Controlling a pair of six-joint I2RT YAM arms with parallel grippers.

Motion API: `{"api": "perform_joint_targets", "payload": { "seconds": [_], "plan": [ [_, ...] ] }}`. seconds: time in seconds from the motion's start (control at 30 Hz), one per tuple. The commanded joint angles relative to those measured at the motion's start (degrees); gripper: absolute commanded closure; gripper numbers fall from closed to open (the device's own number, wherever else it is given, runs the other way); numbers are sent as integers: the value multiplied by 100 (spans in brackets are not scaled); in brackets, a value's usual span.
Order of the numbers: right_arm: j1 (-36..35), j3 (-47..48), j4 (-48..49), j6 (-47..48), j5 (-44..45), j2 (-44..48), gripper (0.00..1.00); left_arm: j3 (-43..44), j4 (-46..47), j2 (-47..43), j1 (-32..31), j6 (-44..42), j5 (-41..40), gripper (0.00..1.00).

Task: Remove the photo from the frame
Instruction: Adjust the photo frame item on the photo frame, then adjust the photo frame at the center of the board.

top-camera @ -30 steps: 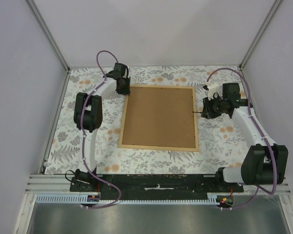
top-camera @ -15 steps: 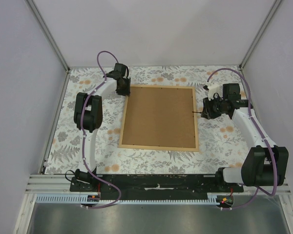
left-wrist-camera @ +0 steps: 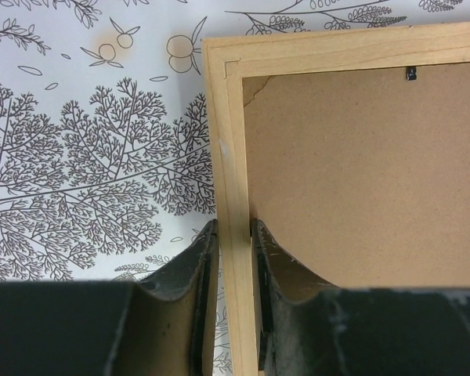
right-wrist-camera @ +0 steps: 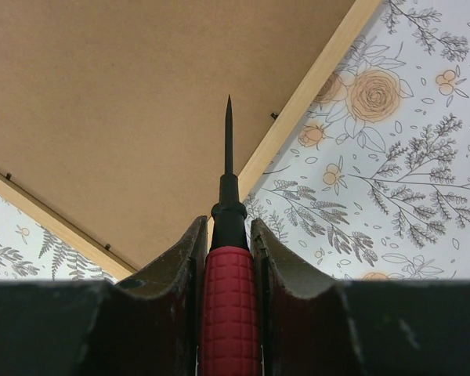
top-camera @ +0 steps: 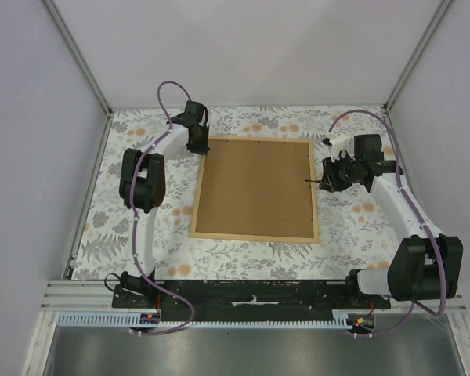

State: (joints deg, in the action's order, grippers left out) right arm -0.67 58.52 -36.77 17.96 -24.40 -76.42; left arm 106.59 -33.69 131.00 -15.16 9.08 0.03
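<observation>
The frame [top-camera: 255, 233] lies face down on the floral table, its brown backing board [top-camera: 254, 188] up inside thin tan wooden strips. The photo is hidden under the board. My left gripper [top-camera: 197, 146] is shut on the frame's strip near its far left corner; in the left wrist view the left gripper [left-wrist-camera: 235, 235] clamps that strip [left-wrist-camera: 227, 157] between both fingers. My right gripper [top-camera: 330, 178] is shut on a screwdriver with a red handle [right-wrist-camera: 228, 313]. Its black tip [right-wrist-camera: 228, 133] points over the board near the frame's right strip [right-wrist-camera: 298, 102].
Small black retaining tabs [left-wrist-camera: 410, 74] sit along the frame's inner edge; another tab [right-wrist-camera: 273, 116] shows in the right wrist view. The floral tablecloth [top-camera: 110, 219] surrounds the frame. Grey walls stand at left, right and back.
My right arm has barely moved with the screwdriver. The left arm and the frame have not visibly moved.
</observation>
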Motion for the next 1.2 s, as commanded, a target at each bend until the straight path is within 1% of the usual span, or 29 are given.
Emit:
{"api": "perform_joint_targets", "payload": {
  "seconds": [0.0, 0.07, 0.17, 0.23, 0.37, 0.43, 0.53, 0.67, 0.8, 1.0, 1.03, 1.1, 1.17],
  "plan": [
    [-56, -34, 214, -20, -152, 189, 100, 258, 100, 40, 4, -29, -30, 77],
    [-56, -43, 214, -11, -152, 198, 100, 205, 108, 22, 13, 6, -30, 81],
    [-48, -51, 215, 6, -205, 198, 100, -14, 178, -83, 92, 111, 321, 91],
    [-56, -43, 206, 6, -240, 189, 100, -277, 380, -232, 232, 243, 707, 98],
    [-65, 1, 179, -11, -407, 145, 100, -989, 1030, -584, 592, 577, 1743, 98],
    [-56, 28, 136, -29, -495, 136, 100, -1288, 1276, -724, 698, 682, 2052, 98],
    [-65, 80, 109, -55, -548, 101, 100, -1684, 1611, -900, 786, 797, 2264, 98],
    [-56, 124, 74, -108, -548, 57, 100, -2009, 1795, -997, 795, 849, 2439, 98],
    [-65, 159, 48, -161, -504, 5, 100, -2466, 2225, -1199, 830, 1086, 2966, 98],
    [-56, 239, -14, -266, -486, -83, 100, -3196, 2955, -1805, 935, 1429, 3617, 98],
    [-65, 239, -31, -275, -478, -92, 100, -3240, 3026, -1893, 962, 1456, 3670, 98],
    [-56, 256, -49, -301, -408, -110, 100, -3049, 2782, -1990, 997, 1246, 3496, 98],
    [-65, 256, -75, -284, -285, -101, 100, -2628, 2422, -2026, 1024, 921, 3154, 79]
  ]
}}
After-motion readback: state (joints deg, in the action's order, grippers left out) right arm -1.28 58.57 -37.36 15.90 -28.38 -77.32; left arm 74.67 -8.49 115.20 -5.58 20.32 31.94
